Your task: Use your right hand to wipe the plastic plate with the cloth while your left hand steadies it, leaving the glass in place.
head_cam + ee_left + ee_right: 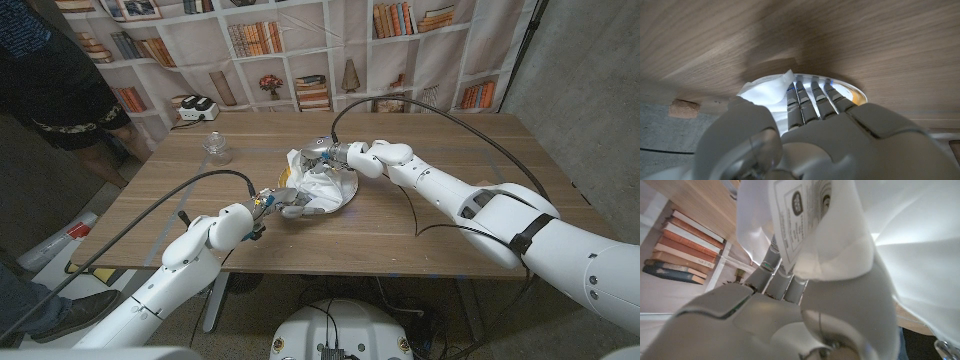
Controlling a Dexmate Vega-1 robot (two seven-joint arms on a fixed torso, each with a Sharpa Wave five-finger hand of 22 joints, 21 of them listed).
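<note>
The plastic plate [345, 197] lies at the table's middle, with the crumpled white cloth [316, 181] heaped on it. My right hand [327, 154] comes in from the far right side and grips the cloth's upper part; the cloth [840, 230], with its printed label, drapes over the right hand [790, 310]. My left hand [284, 203] is at the plate's near left rim with its fingers [812, 100] stretched straight onto the plate [855, 93] beside the cloth [765, 91]. The glass [217, 147] stands upright at the far left, apart from both hands.
A person in dark clothes [55, 85] stands beyond the table's left corner. A white box [197, 106] sits at the far edge in front of the bookshelf backdrop. Black cables [420, 110] arc over the table by each arm.
</note>
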